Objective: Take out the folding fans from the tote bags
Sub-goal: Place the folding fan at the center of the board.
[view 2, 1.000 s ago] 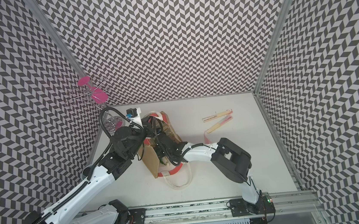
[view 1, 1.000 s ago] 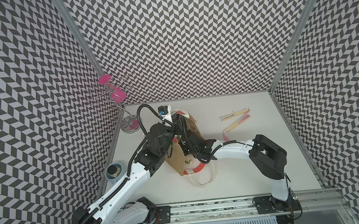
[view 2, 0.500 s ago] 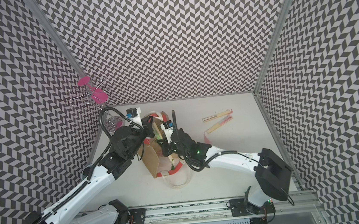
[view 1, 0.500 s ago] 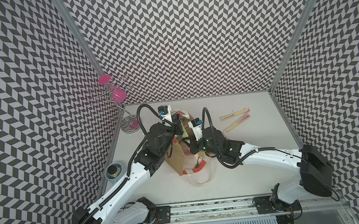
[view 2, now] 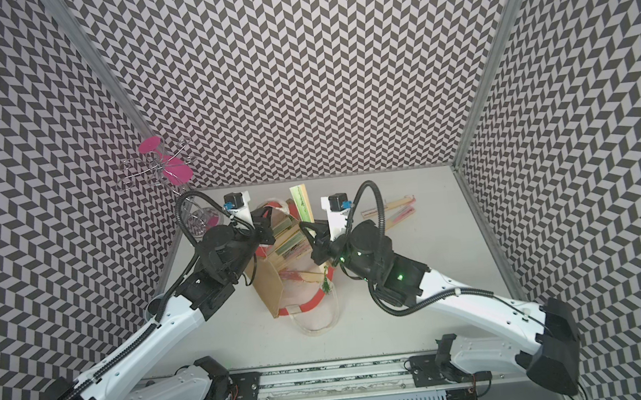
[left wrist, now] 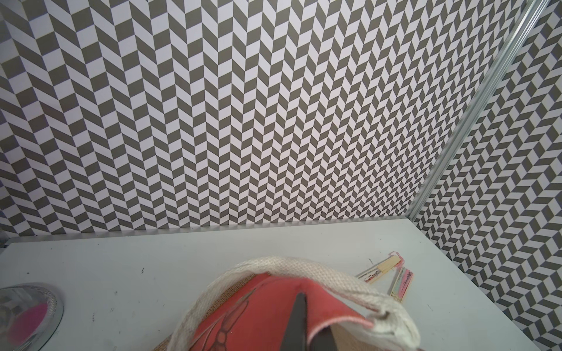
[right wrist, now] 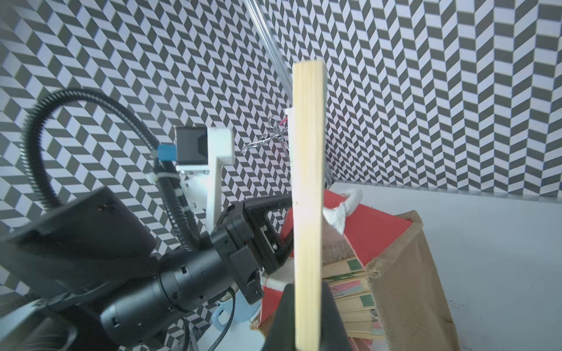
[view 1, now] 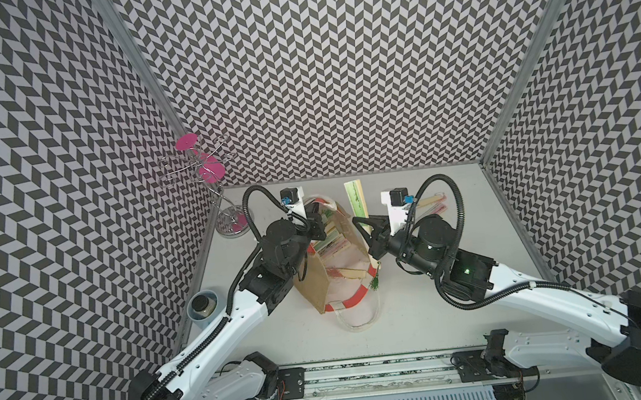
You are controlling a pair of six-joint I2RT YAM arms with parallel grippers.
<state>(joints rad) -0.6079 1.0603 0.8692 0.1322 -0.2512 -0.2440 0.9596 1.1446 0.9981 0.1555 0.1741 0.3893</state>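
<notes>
so the bag [view 1: 313, 286] sits mid tabletop [view 1: 422, 311] with its mouth open upward, tan side toward the left arm, white lining showing in both top views

left end effector [view 1: 316, 219] is fully closed on the bag's far rim, pinching the red trim just under the rope handle [left wrist: 273, 267]. In the left wrist view one dark finger [left wrist: 299, 316] lies pressed on the red cloth. The near handle [view 1: 358, 319] lies slack on the tabletop in front of the bag

right end effector [view 1: 369, 226] has its jaws squeezed onto a fan [view 1: 355, 199]: pale bamboo with green paper, standing close to upright. From the right wrist view you get the bamboo edge rising straight up between the two fingers [right wrist: 330, 316], gripped toward its lower part. Its top pokes well above the bag's rim on the right-arm side. A green tassel [view 1: 375, 284] looks to hang from its low end, right by the red rim, but I can't tell if that end touches the bag or not

a stack of fans [view 1: 331, 242] lies inside the bag, leaning against the far wall, pink and green paper showing. The loose fans [view 1: 433, 204] lie flat on the tabletop behind the right wrist, apart from the bag

also there: wire stand [view 1: 229, 222] in the back left corner and a grey cup [view 1: 202, 306] at the left edge beside the left arm
</notes>
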